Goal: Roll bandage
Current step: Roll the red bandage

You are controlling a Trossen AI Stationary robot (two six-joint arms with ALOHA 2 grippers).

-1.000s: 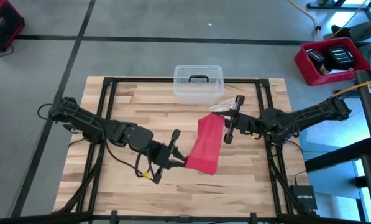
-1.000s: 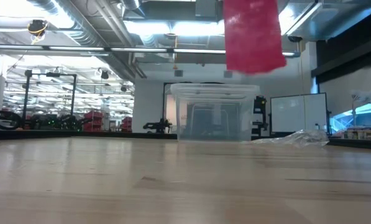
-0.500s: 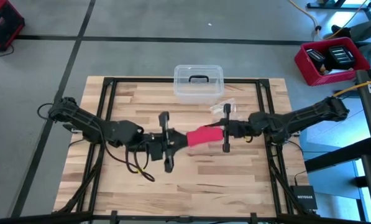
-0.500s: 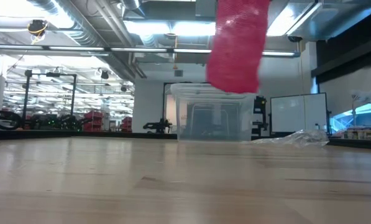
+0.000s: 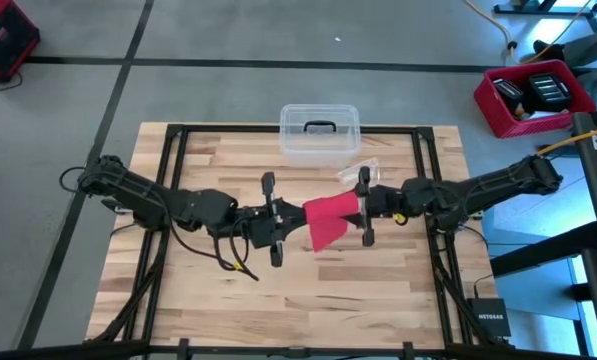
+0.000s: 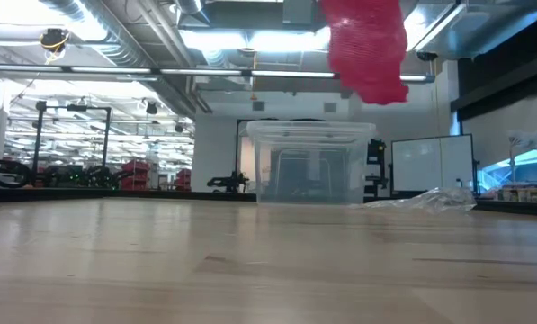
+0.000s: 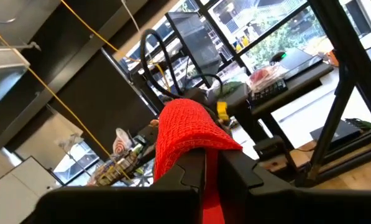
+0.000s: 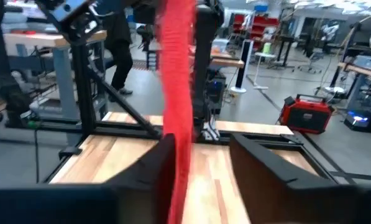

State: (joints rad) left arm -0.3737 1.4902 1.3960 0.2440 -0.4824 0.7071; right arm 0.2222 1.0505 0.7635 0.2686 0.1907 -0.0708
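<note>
I am watching two dark arms meet over the middle of the wooden tabletop (image 5: 208, 310), with the red bandage (image 5: 328, 215) held in the air between them. A second ago it hung as a long flat strip slanting down toward the left arm. Now it is a shorter, bunched band well above the wood, seen in the low view only as a red flap at the top.

The left gripper (image 5: 275, 222) is pressed together, pinching the bandage's near end; its wrist camera shows the red cloth (image 7: 188, 134) draped over and clamped between the fingers.

The right gripper (image 5: 364, 205) has just spread: its wrist camera shows the fingers apart, the red strip (image 8: 176, 112) running beside one of them. I cannot tell whether it touches.

I judge the right arm has let go to re-grip for another turn; only the left holds the cloth.

A clear plastic box (image 5: 319, 133) and a crinkled wrapper (image 5: 356, 172) sit behind, untouched.
</note>
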